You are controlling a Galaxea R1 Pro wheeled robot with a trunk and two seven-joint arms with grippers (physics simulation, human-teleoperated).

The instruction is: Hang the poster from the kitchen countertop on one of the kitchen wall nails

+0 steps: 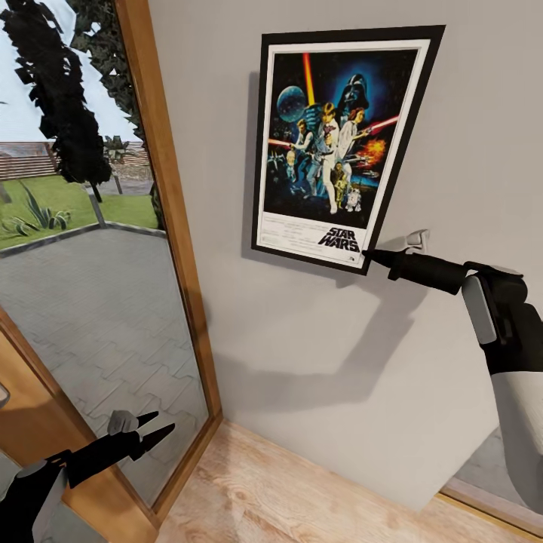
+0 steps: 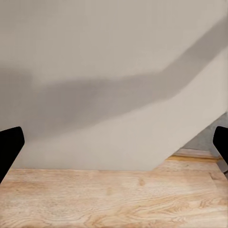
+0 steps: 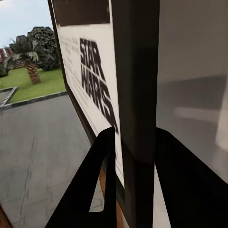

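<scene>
We see no container here; what holds anything is the right gripper [image 1: 371,256], clenched on the lower right corner of the upright rectangular Star Wars poster with its thin black frame and white border [image 1: 339,143]. In the right wrist view the two black fingers [image 3: 90,190] sit on either side of the frame's dark edge, with the "STAR WARS" logo just beside them. The poster is up against the plain grey wall [image 1: 317,339], tilted slightly, its shadow falling on the wall to its left. Whether it hangs on anything we cannot tell, since the poster covers whatever lies behind it. A small pale fitting [image 1: 417,241] shows on the wall just past the gripper; it is too small for us to identify.

Our left gripper [image 1: 154,426] hangs low near the tall wooden-framed glass door [image 1: 170,226], released, its fingers spread and holding nothing. In the left wrist view only the black fingertips [image 2: 9,147] show at the picture's edges, facing the grey wall and the light wooden plank floor [image 2: 114,199].

The right arm is cut off at the head view's edge. Through the glass we make out grey paving, a lawn and dark trees.
</scene>
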